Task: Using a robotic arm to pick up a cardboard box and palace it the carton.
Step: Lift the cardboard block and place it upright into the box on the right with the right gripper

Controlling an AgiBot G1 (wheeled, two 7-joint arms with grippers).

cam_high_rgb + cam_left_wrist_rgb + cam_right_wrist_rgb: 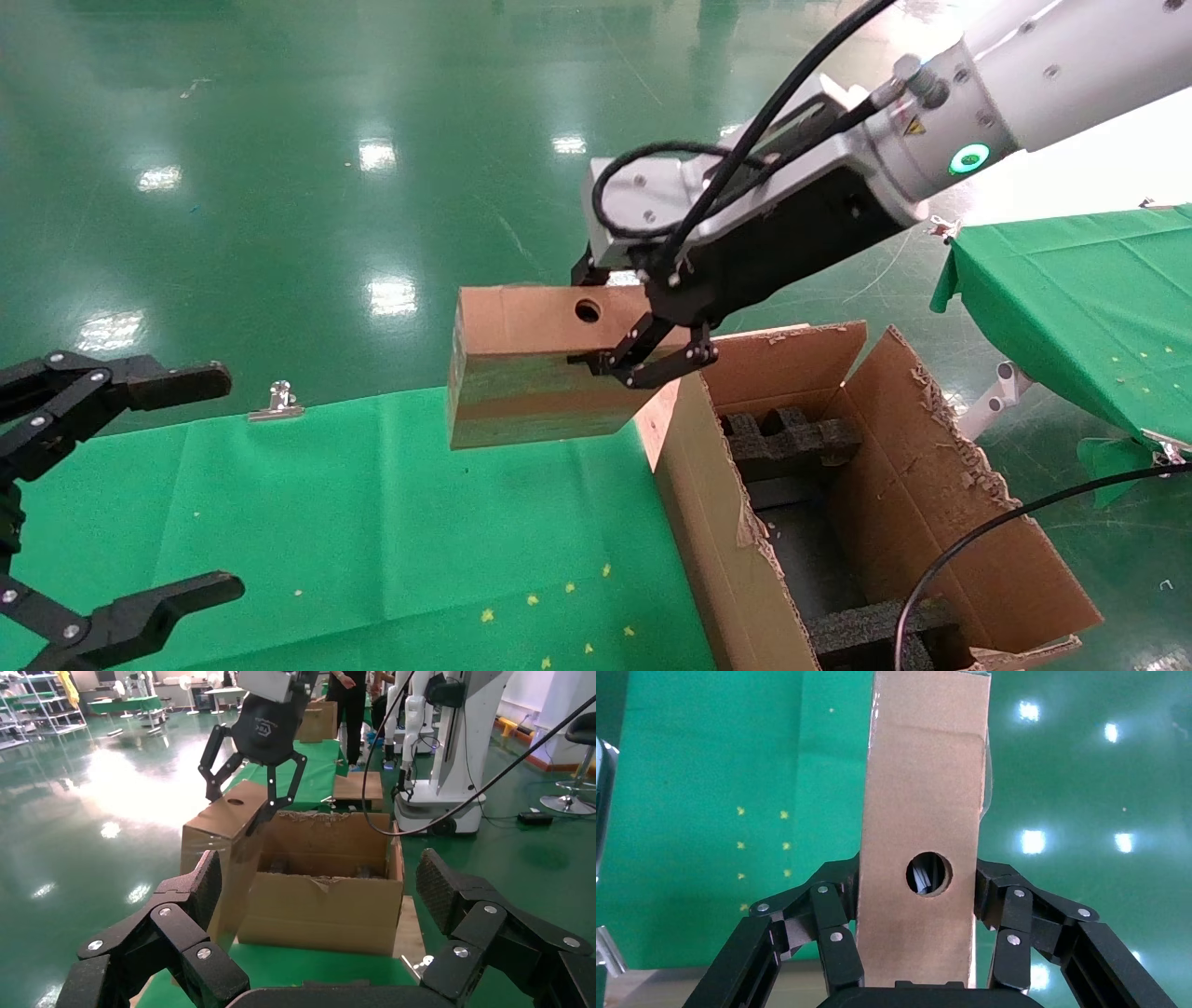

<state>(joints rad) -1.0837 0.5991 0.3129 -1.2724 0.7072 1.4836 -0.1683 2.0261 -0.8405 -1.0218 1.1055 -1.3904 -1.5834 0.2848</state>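
The cardboard box [535, 368], flat, brown and glossy with tape, a round hole in its narrow face, hangs above the green-clothed surface [372, 531] beside the ragged corrugated carton [931, 485]. The right gripper [643, 321] clamps its black linked fingers [835, 931] on it. The left gripper [140, 485] idles, fingers apart.

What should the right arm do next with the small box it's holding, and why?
Probably carry it sideways to the robot's right until it is over the carton. The right tool grips the cardboard box in the air, but it hangs beside the carton's near wall, above the green cloth.
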